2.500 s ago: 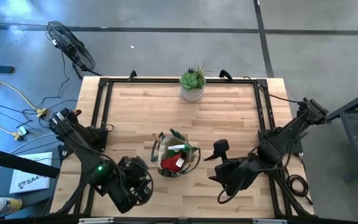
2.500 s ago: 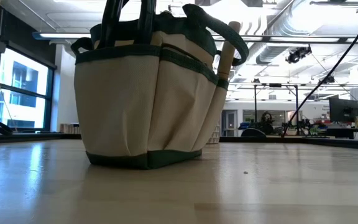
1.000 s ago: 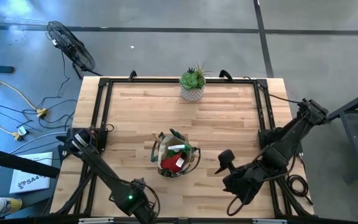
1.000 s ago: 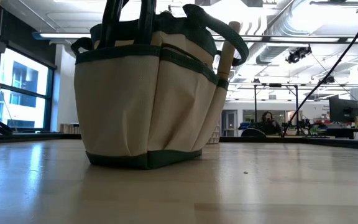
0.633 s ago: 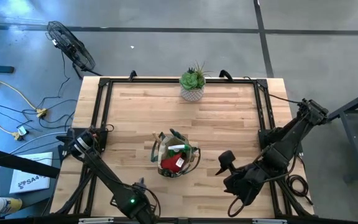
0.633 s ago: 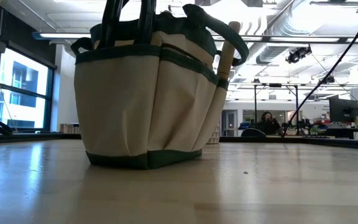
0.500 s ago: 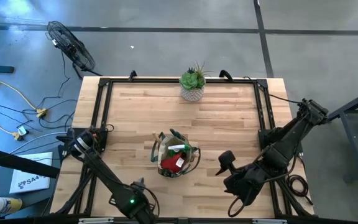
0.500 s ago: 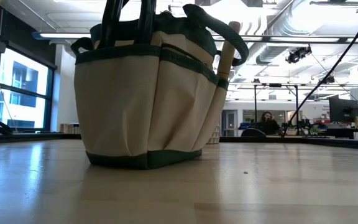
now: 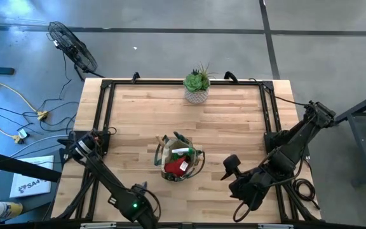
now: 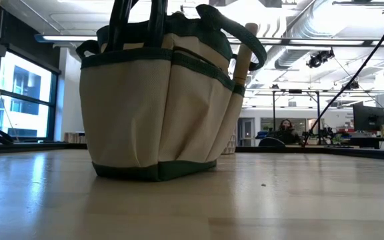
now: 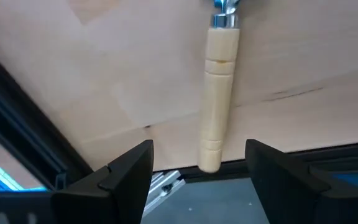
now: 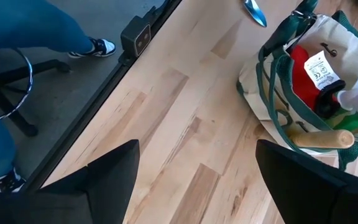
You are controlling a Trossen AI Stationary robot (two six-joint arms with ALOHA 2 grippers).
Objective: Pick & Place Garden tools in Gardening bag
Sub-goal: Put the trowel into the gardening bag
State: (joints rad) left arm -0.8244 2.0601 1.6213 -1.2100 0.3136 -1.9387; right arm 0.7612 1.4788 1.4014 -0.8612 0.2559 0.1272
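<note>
Left gripper (image 11: 197,171) is hanging at about seven o'clock on the table, near the front edge, its fingers standing wide apart with nothing between them; its wrist view is showing a wooden-handled tool (image 11: 219,93) lying on the boards with the handle end reaching the table's edge. Only that tool's metal tip is showing in the high view, where the arm is covering the rest. Sitting near the middle of the wooden table (image 9: 234,121), slightly toward six o'clock, the gardening bag (image 9: 179,159) is standing upright, holding a red glove-like item (image 9: 176,167) and a spray bottle's white nozzle (image 9: 182,152). At twelve o'clock a green succulent (image 9: 197,86) is resting by the far edge. Right gripper (image 9: 229,166) is waiting at about four o'clock, well apart from the bag, jaws wide and empty. Its wrist view is showing a wooden handle (image 12: 321,139) tucked in the bag's side pocket and a person's blue-clad legs (image 12: 23,31) beside the table. Only the low view is revealing the room behind: large windows, ceiling ducts and a seated person (image 10: 285,128) far off.
</note>
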